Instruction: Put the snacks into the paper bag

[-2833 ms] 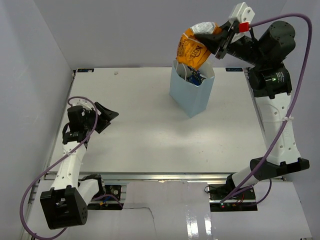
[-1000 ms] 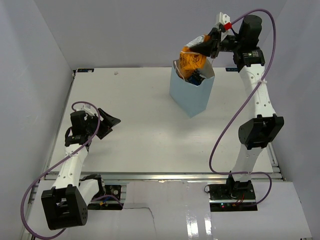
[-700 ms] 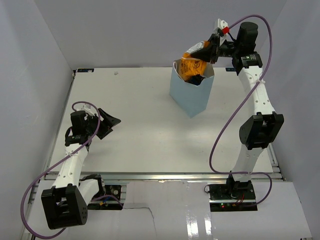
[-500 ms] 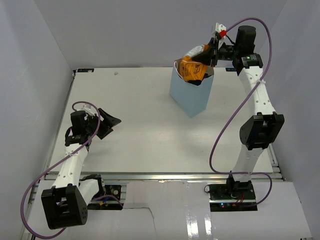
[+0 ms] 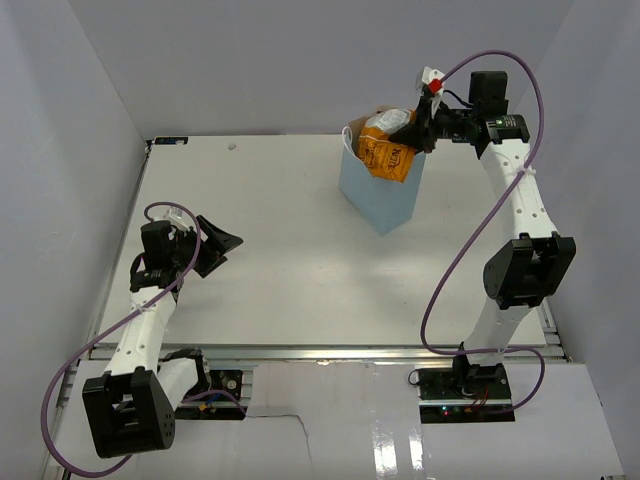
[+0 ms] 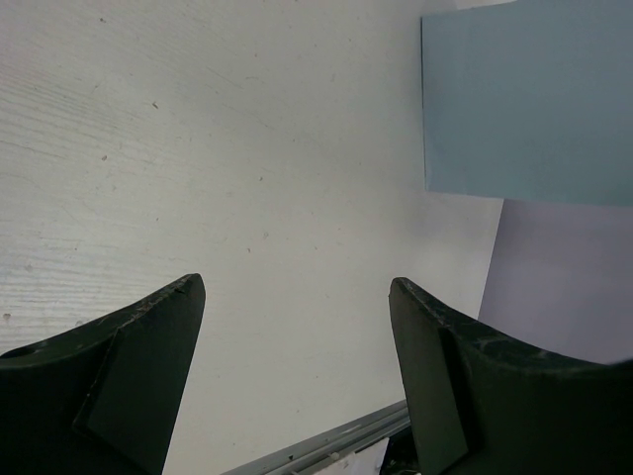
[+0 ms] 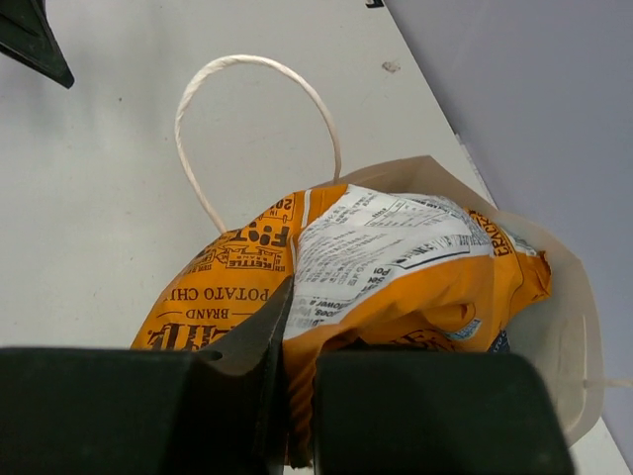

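Observation:
The light blue paper bag [image 5: 378, 190] stands upright at the back of the table; its side also shows in the left wrist view [image 6: 524, 99]. My right gripper [image 5: 418, 130] is shut on the orange chip bag [image 5: 384, 150], which sits in the bag's mouth, partly inside. In the right wrist view the chip bag [image 7: 376, 267] is pinched between my fingers [image 7: 247, 386], with the bag's white handle [image 7: 252, 69] and white rim [image 7: 574, 327] around it. My left gripper [image 5: 218, 240] is open and empty, low over the table at the left. Other snacks are hidden.
White tabletop [image 5: 280, 250] with grey walls on three sides. A metal rail [image 5: 320, 352] runs along the near edge. Purple cables loop from both arms.
My right gripper has moved down with the chip bag, lowering it from above the paper bag into its mouth. The left arm has barely moved.

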Tool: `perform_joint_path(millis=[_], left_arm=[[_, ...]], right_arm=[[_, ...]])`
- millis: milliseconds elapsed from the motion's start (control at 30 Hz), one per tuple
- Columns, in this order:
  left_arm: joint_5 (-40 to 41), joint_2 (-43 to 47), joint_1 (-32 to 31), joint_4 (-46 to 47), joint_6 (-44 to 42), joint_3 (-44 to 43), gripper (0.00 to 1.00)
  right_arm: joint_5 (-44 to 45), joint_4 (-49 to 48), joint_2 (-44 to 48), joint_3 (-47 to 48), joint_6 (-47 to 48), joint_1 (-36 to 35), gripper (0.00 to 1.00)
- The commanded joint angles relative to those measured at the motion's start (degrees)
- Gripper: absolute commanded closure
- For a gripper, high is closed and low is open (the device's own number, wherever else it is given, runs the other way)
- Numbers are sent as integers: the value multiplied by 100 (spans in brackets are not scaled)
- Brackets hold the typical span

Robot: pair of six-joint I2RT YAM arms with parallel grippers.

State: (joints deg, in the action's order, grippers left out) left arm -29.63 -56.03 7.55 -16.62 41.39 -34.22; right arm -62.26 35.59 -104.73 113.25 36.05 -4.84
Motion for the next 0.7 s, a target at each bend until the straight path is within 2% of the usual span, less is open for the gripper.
perform_joint_path(millis=[0, 167, 433, 667], left_arm=[[-122, 4, 36, 168, -16, 20, 15], [-140, 13, 27, 177, -8, 29, 15], [-149, 48, 27, 168, 10, 38, 15], [-157, 22, 27, 177, 19, 29, 15]], right_arm=[[416, 474, 58, -49, 236, 27, 92], [741, 431, -92, 232, 104, 27, 89], [1277, -429, -180, 531, -151, 27, 85], [1567, -1186, -109, 145, 278, -104, 84]])
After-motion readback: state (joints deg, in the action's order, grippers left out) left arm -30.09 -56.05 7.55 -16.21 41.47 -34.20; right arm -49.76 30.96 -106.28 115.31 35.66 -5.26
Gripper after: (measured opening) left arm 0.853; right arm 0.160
